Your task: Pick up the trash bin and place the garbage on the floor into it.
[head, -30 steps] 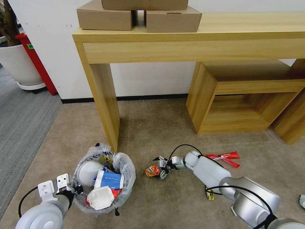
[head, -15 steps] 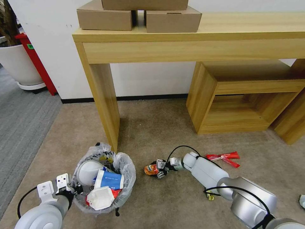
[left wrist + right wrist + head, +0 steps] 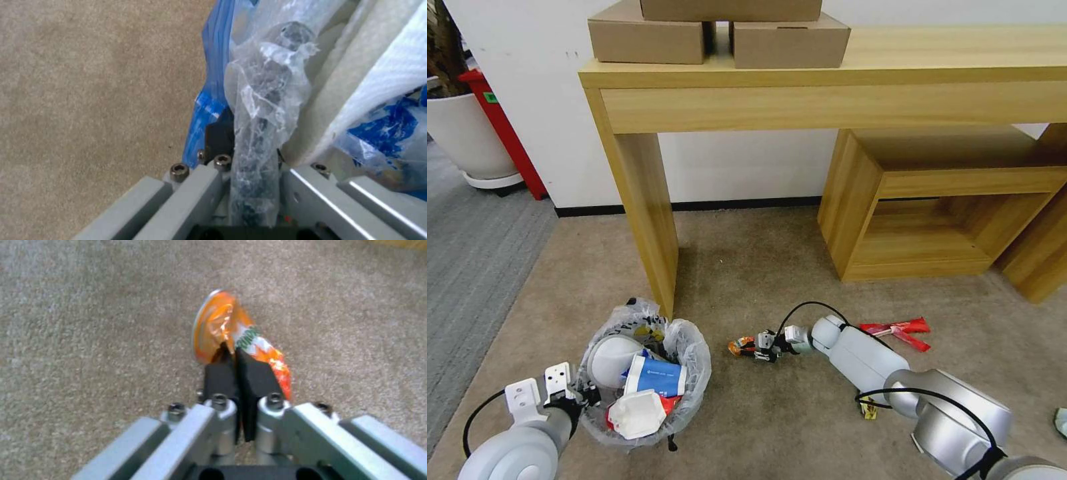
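Your right gripper (image 3: 758, 349) reaches low over the carpet (image 3: 760, 280), in front of the wooden desk (image 3: 827, 87), and its fingers (image 3: 256, 376) are pressed together on the crushed orange can (image 3: 740, 346), pinching its near edge. The can sticks out past the fingertips toward the left, right above the floor; you cannot tell whether it still touches the carpet. To its left, beside the desk leg, stands the trash bin (image 3: 690, 347) with its crinkly bag puffed over the rim. Inside it you see a white slipper (image 3: 608, 360), a blue and white carton (image 3: 657, 378) and crumpled white paper (image 3: 637, 415). Your left gripper (image 3: 575, 398) sits at the bin's near left side, clamped on the bagged rim. Red wrappers (image 3: 897, 329) lie on the carpet to the right, just behind your right arm.
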You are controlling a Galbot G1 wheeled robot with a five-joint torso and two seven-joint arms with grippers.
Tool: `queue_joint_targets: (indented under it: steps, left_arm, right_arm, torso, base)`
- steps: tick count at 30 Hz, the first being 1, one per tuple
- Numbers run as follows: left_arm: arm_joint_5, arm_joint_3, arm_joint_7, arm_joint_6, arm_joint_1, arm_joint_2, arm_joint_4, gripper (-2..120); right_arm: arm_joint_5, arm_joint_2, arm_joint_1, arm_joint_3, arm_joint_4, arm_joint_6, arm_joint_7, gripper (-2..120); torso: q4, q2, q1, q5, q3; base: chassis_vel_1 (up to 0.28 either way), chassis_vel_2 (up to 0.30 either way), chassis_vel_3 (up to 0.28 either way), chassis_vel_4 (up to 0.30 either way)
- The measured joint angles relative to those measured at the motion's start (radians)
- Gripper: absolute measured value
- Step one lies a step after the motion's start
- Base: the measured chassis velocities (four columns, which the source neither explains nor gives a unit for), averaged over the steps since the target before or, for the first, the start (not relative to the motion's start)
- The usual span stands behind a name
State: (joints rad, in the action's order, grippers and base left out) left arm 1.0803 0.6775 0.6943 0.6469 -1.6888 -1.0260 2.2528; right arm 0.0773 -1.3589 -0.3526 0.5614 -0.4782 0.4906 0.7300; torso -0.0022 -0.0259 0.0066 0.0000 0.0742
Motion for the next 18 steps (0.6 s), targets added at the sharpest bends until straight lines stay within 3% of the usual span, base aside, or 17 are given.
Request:
queue_joint_targets:
  steps: [18]
  left_arm:
    - [0.009,0.001,0.000,-0.004,0.008,0.015,-0.008,0]
  right_arm:
    - [0.050,0.017,0.004,-0.002,-0.022,-0.003,-0.012,0]
  torso:
    - [0.0000,0.000,0.000,0.0001,0.000]
  base:
    - [0.000,0.000,0.000,0.000]
